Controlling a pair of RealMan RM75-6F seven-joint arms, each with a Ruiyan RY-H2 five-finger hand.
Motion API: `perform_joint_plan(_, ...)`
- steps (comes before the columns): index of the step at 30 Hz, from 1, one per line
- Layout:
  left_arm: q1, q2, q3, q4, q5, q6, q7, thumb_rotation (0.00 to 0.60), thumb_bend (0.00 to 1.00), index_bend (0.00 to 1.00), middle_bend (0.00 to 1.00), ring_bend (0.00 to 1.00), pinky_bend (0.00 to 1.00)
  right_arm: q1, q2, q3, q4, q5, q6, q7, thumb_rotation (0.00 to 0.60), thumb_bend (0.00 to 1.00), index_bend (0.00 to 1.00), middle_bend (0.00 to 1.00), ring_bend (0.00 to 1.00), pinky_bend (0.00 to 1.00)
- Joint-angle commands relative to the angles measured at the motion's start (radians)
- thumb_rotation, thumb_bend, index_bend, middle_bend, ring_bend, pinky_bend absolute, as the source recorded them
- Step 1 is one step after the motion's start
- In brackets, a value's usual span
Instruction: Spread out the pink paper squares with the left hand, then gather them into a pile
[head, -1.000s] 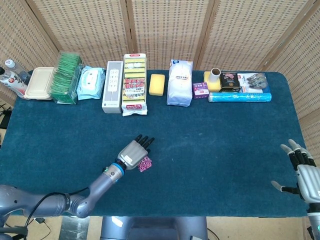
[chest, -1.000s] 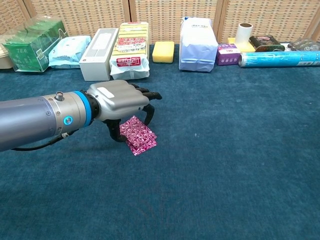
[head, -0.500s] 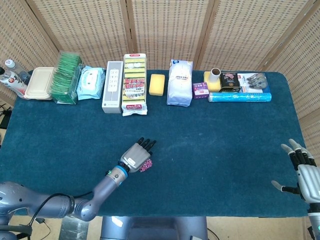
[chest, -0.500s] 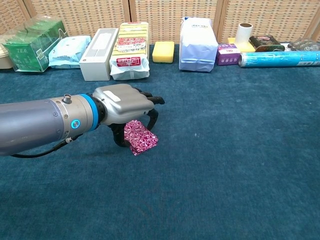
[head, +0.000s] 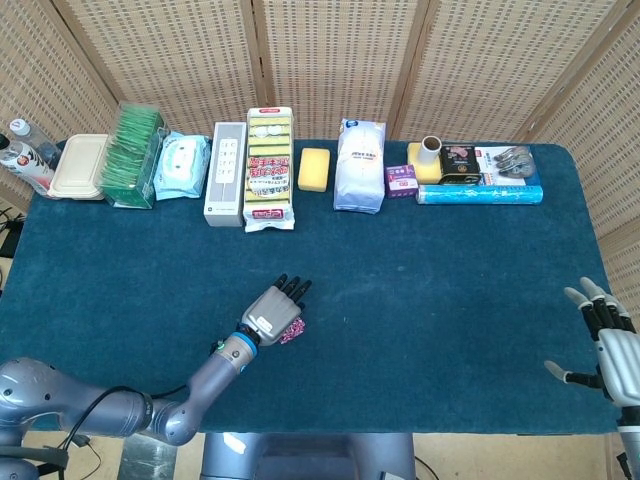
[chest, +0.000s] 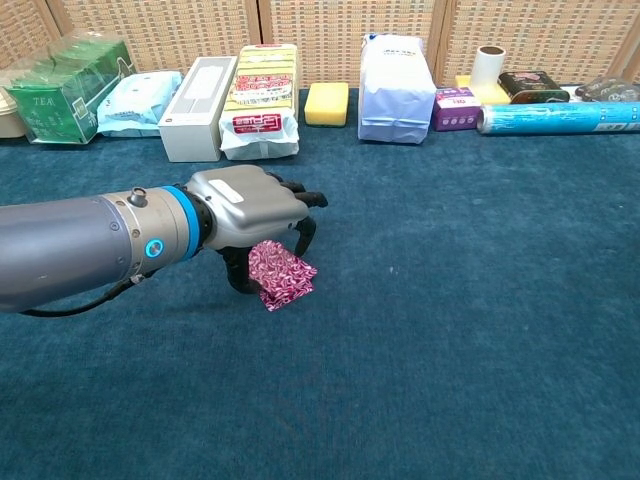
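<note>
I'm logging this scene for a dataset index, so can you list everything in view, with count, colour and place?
pink paper squares: one stack, pink patterned, table centre-left, under the left hand
table: one, dark teal cloth
bottles: two, far left edge
lidded container: one, beige, back left
tea packets: one bundle, green, back left
wipes pack: one, light blue
long box: one, white
sponge pack: one, yellow and red
sponges: two, yellow
bag: one, white-blue, back centre
small box: one, purple
roll: one, blue, back right
left hand: over the squares
right hand: open, right edge
</note>
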Motion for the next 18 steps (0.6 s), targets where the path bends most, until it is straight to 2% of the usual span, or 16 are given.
perform_joint_plan(1, -0.004, -0.001, 0.002, -0.003, -0.005, 0.003, -0.002, 0.600, 0.23, 0.29, 0.00, 0.00, 0.10, 0.000, 0.001, 0.000, -0.001, -0.001, 0.000, 0.000, 0.600, 0.00, 0.10, 0.00, 0.00, 0.00)
perform_joint_plan(11, -0.006, 0.015, 0.006, -0.026, 0.024, 0.028, -0.025, 0.600, 0.21, 0.22, 0.00, 0.00, 0.10, -0.001, 0.004, -0.001, -0.003, -0.003, 0.002, 0.003, 0.600, 0.00, 0.10, 0.00, 0.00, 0.00)
perform_joint_plan(14, 0.016, 0.062, 0.013, -0.079, 0.076, 0.065, -0.055, 0.600, 0.21, 0.15, 0.00, 0.00, 0.10, -0.002, 0.004, -0.001, -0.003, -0.006, 0.005, 0.001, 0.600, 0.00, 0.10, 0.00, 0.00, 0.00)
perform_joint_plan(18, 0.081, 0.162, 0.057, -0.176, 0.190, 0.141, -0.119, 0.600, 0.19, 0.01, 0.00, 0.00, 0.10, -0.004, 0.002, -0.003, -0.003, -0.012, 0.008, -0.001, 0.600, 0.00, 0.10, 0.00, 0.00, 0.00)
